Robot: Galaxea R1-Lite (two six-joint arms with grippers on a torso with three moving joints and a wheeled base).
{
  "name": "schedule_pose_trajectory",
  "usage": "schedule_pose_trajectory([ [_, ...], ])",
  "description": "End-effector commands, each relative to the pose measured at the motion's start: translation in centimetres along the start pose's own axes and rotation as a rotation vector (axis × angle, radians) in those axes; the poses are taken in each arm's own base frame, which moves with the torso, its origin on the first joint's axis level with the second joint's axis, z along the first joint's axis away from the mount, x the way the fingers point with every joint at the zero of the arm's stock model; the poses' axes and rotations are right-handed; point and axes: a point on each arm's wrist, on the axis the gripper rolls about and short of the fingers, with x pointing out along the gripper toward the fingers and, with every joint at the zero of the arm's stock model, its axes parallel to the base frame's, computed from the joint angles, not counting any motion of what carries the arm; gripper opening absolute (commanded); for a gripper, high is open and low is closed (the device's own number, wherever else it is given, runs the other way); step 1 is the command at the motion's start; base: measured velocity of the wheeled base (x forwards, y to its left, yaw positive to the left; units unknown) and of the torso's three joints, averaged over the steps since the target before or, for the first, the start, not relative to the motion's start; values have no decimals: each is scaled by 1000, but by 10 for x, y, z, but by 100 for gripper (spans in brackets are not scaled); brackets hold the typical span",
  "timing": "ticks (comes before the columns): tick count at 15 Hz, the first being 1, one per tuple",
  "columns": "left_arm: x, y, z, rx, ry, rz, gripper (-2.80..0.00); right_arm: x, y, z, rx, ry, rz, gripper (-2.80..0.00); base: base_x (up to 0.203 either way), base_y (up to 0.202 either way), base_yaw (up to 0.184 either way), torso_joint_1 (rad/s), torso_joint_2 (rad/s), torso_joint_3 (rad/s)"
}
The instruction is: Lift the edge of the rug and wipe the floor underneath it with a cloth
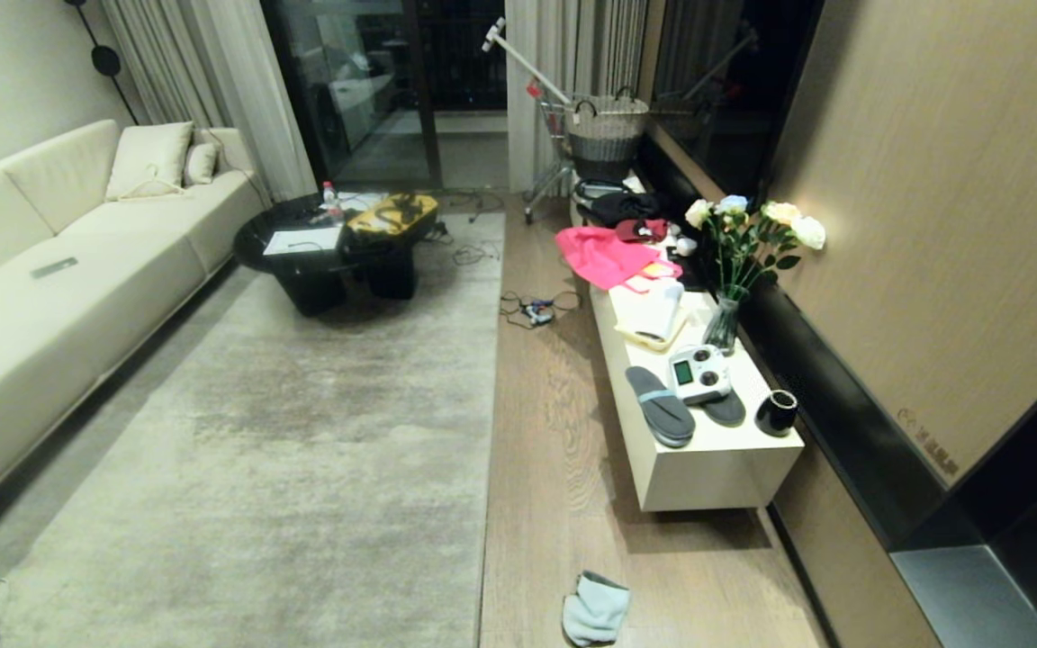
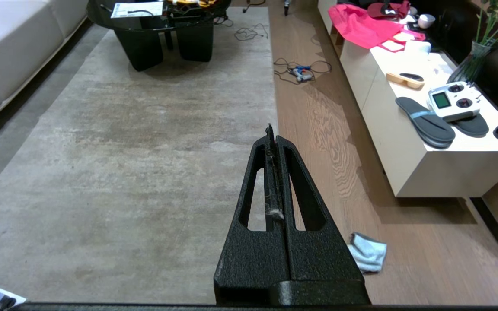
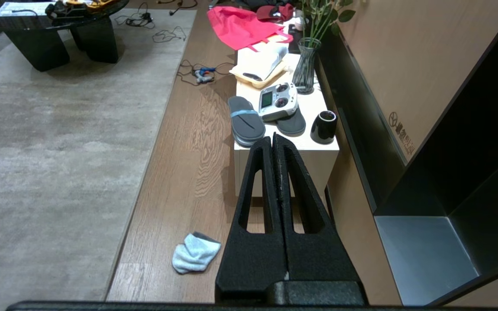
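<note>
We saw the rug edge (image 1: pixel 493 360) lying flat on the floor (image 1: pixel 554 468), the cloth (image 1: pixel 595 609) crumpled near it. A vase (image 1: pixel 722 324) held roses. Left gripper (image 2: pixel 271 129) and right gripper (image 3: pixel 272 139) were pressed closed, empty.

A pale blue cloth (image 1: pixel 596 608) lies on brown wood-grain floor (image 1: pixel 563 468) beside the mottled beige-grey rug edge (image 1: pixel 489 432), near the white cabinet.

Floor (image 1: pixel 563 486) under rug (image 1: pixel 302 432), cloth (image 1: pixel 595 609)
</note>
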Motion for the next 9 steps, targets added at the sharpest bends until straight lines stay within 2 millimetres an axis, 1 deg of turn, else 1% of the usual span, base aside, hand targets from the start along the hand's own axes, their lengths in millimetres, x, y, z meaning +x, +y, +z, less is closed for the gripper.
schedule_pose_trajectory([
  [1,0,0,0,0,0,1,-280,0,0,0,1,0,0,-280,0,0,0,149,-339,-188],
  [7,0,0,0,0,2,1,-280,0,0,0,10,0,0,-280,0,0,0,147,-322,-180],
  [8,0,0,0,0,2,2,-280,0,0,0,13,0,0,-280,0,0,0,114,-260,-140],
  [9,0,0,0,0,1,2,-280,0,0,0,14,1,0,-280,0,0,0,0,0,0],
])
